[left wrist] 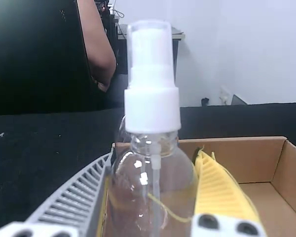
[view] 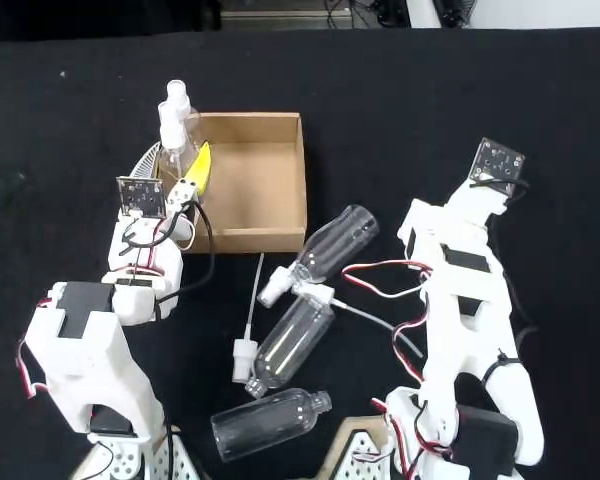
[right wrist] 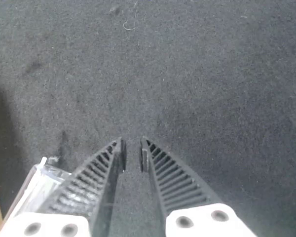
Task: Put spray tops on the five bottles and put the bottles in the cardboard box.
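Left wrist view: my left fingers [left wrist: 204, 165], one grey ribbed plastic and one yellow, are clamped on a clear, round bottle [left wrist: 150, 187] that stands upright with a white spray top [left wrist: 152, 89] on its neck. In the high view it is at the left wall of the brown cardboard box [view: 270, 238], toward the far edge of the black cloth surface [view: 460, 90]; I cannot tell whether it is inside. Three more bottles [view: 292, 340] lie toward the near edge. My right fingers [right wrist: 149, 155] hover almost together, gripping nothing.
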`<move>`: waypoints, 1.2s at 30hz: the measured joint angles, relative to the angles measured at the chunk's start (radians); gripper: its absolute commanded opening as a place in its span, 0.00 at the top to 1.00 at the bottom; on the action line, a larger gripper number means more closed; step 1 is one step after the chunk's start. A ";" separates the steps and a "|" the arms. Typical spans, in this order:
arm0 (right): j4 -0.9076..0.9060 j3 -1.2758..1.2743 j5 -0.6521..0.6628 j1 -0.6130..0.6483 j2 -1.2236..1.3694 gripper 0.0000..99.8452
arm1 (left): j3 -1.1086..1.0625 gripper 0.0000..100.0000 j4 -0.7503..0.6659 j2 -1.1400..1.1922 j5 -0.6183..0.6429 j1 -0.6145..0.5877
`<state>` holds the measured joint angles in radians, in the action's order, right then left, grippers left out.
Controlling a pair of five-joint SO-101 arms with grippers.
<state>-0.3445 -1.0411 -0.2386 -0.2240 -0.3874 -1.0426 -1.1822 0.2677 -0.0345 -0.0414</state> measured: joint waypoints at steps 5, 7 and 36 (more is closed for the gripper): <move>0.000 0.000 0.000 0.000 0.000 0.96 | 0.000 0.80 0.000 0.000 0.000 0.000; 0.000 0.000 0.000 0.000 0.000 0.96 | 0.000 0.80 0.000 0.000 0.000 0.000; 0.000 0.000 0.000 0.000 0.000 0.96 | -0.032 0.80 -0.002 -0.002 0.000 -0.002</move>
<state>-0.3445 -1.0411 -0.2386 -0.2240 -0.3874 -1.0748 -1.1838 0.2662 -0.0345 -0.0430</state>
